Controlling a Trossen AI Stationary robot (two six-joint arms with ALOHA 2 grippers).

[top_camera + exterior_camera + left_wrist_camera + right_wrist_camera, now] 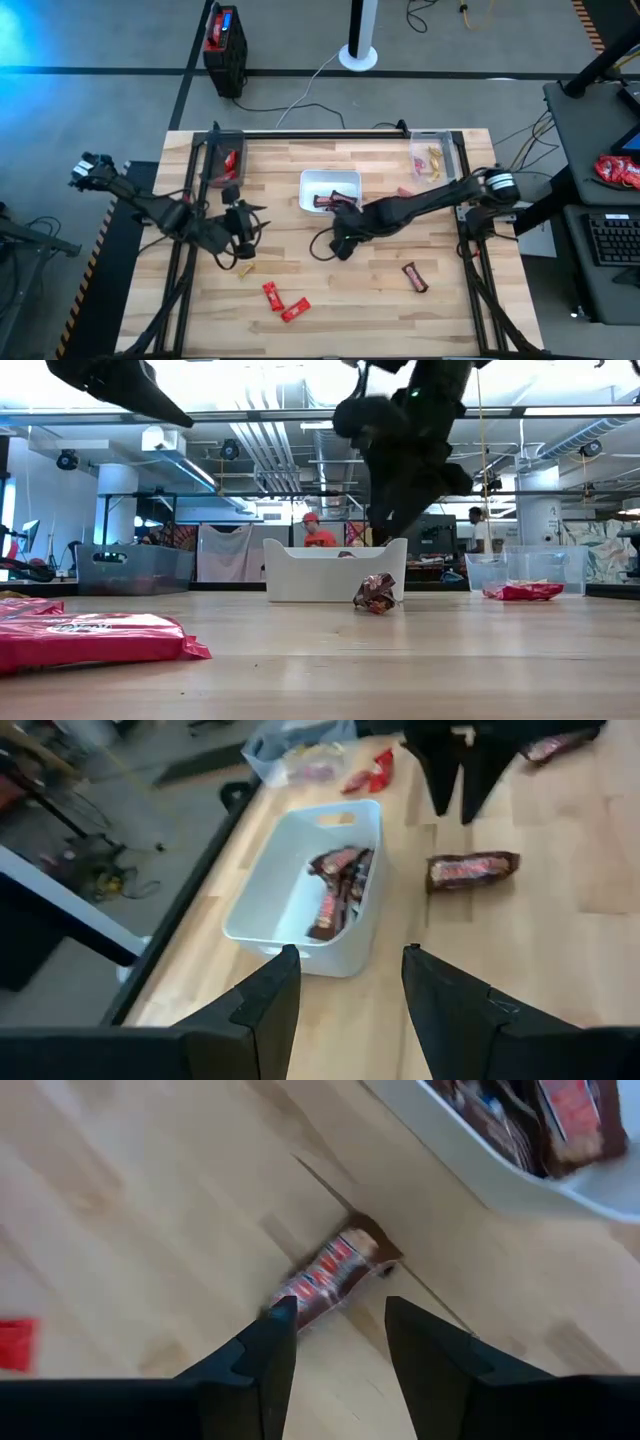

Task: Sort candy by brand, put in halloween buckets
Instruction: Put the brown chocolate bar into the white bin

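Note:
A dark brown bar lies flat on the wood just outside the white tray, also seen in the low view and the left wrist view. My right gripper hangs open above it, its fingers clear of the bar. The white tray holds brown bars. My left gripper is open and empty, left of the tray. The left clear tub holds red candy, and the right clear tub holds yellow-gold pieces.
Loose on the table are two red candies near the near edge, a yellow piece, a brown bar and a red candy by the right tub. A red-and-black device stands beyond the far edge.

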